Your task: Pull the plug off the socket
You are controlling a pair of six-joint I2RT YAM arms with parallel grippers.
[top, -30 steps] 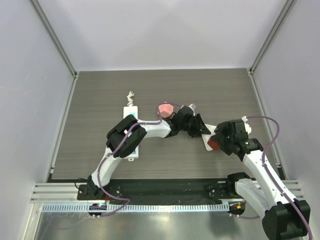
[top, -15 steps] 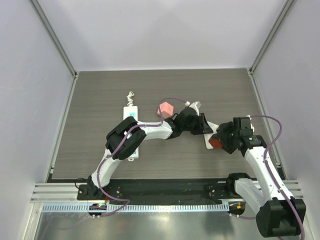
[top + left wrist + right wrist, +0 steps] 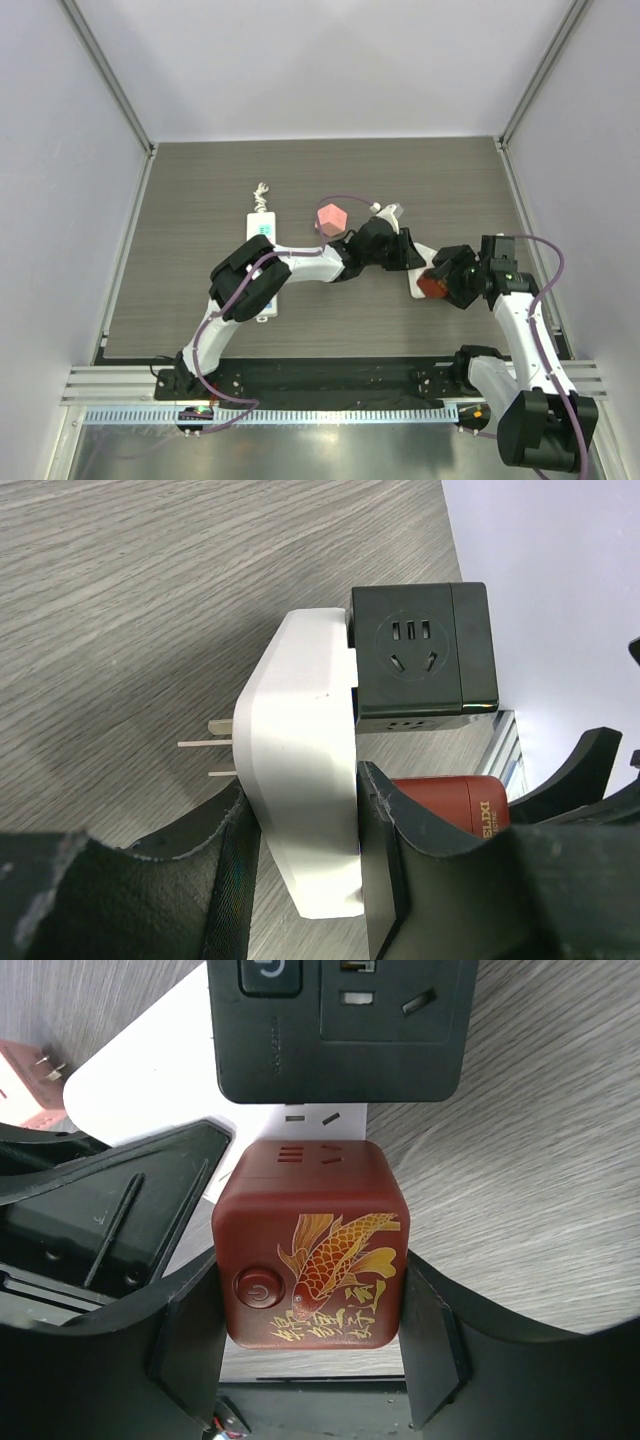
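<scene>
A white socket adapter (image 3: 300, 780) with three bare prongs is held above the wood table, and my left gripper (image 3: 305, 815) is shut on its sides. A black cube socket (image 3: 425, 650) is stuck on its far end. A red cube plug (image 3: 310, 1255) with a gold fish sits against the adapter (image 3: 140, 1070), and my right gripper (image 3: 310, 1315) is shut on it. Two slots of the adapter show just above the red cube; I cannot tell whether its pins are still in. From above, the left gripper (image 3: 397, 250) and right gripper (image 3: 442, 283) meet at the red cube (image 3: 429, 287).
A pink block (image 3: 331, 216) lies just left of the left gripper, with a thin purple cable arcing over it. A white power strip (image 3: 262, 228) lies further left, partly under the left arm. The table's right edge rail (image 3: 530, 240) is close to the right arm.
The left gripper has stayed almost in place with the adapter. The right arm has swung its wrist outward to the right while staying on the red cube.
</scene>
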